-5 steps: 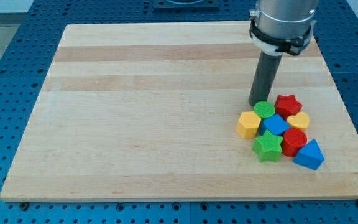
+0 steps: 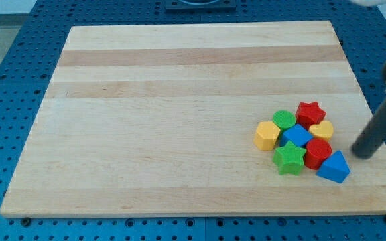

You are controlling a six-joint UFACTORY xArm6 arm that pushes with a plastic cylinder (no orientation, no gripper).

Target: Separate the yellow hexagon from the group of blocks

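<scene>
The yellow hexagon (image 2: pixel 267 134) sits at the left edge of a tight cluster of blocks on the wooden board (image 2: pixel 179 114). It touches the green cylinder (image 2: pixel 285 120) and is close to the blue block (image 2: pixel 297 134). My tip (image 2: pixel 362 155) is at the view's right, to the right of the cluster, apart from the blue triangle (image 2: pixel 334 167). It touches no block.
The cluster also holds a red star (image 2: pixel 310 112), a yellow heart (image 2: pixel 323 129), a red block (image 2: pixel 317 152) and a green star (image 2: pixel 289 158). The board's right edge lies just beyond my tip. A blue pegboard surrounds the board.
My tip has moved from just above the green cylinder to the right side of the cluster, lower in the view. The blocks have not moved.
</scene>
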